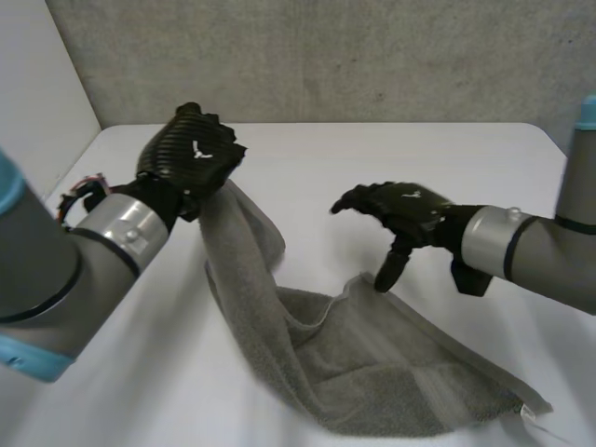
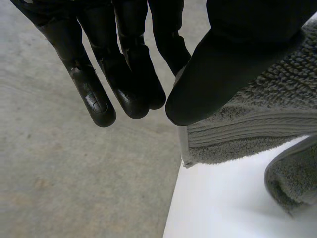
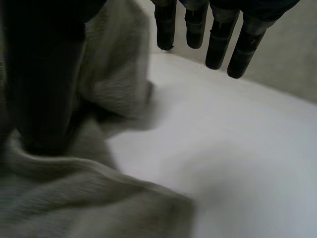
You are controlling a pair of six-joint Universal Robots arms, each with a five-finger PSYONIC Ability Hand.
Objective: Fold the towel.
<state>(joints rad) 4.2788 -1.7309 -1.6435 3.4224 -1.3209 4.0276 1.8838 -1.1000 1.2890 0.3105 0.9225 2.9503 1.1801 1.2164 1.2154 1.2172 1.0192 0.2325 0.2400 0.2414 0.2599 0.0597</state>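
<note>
A grey towel [image 1: 372, 372] lies crumpled on the white table [image 1: 372, 158], and one end rises in a hanging strip to my left hand [image 1: 191, 154]. That hand is raised above the table's back left and shut on the towel's corner. In the left wrist view the towel's hemmed edge [image 2: 257, 119] sits under the thumb [image 2: 223, 59], beside the fingers [image 2: 124, 74]. My right hand [image 1: 405, 209] hovers open over the towel's far edge with its thumb pointing down onto the cloth. In the right wrist view the thumb [image 3: 42, 74] presses into a fold of towel [image 3: 74, 198]; the fingers [image 3: 218, 39] stay straight.
Bare white tabletop [image 3: 237, 148] stretches beyond the towel toward the grey back wall [image 1: 326, 56]. The white tabletop also lies beneath my left hand. A white side wall [image 1: 37, 84] stands at the left.
</note>
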